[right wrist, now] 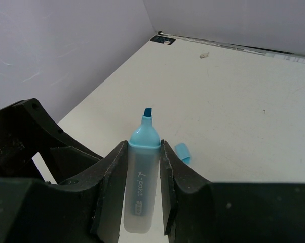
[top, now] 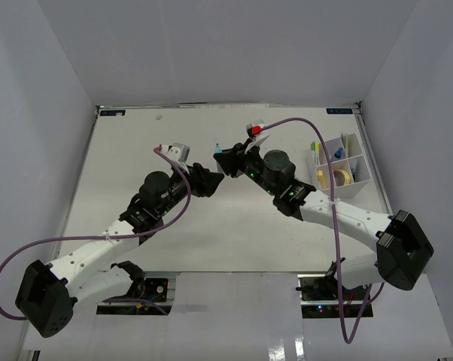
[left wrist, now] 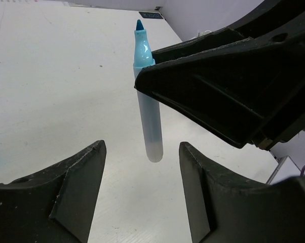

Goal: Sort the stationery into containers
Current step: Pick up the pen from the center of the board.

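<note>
My right gripper (right wrist: 143, 147) is shut on an uncapped light-blue highlighter (right wrist: 141, 182), its translucent barrel clamped between the two fingers and its blue tip pointing away. In the left wrist view the same highlighter (left wrist: 148, 116) hangs upright above the table. Its lower end sits just beyond my left gripper (left wrist: 142, 152), which is open with nothing between its fingers. From above, the two grippers meet mid-table, left (top: 211, 180) and right (top: 225, 159). The highlighter's blue cap (right wrist: 183, 152) lies on the table. The white divided container (top: 358, 179) stands at the far right.
The container holds a blue bottle (top: 337, 153), a yellow roll (top: 341, 177) and a green-topped marker (top: 314, 147). A red cable connector sits on the right arm's wrist-camera mount. Purple cables loop off both arms. Grey walls enclose the white table.
</note>
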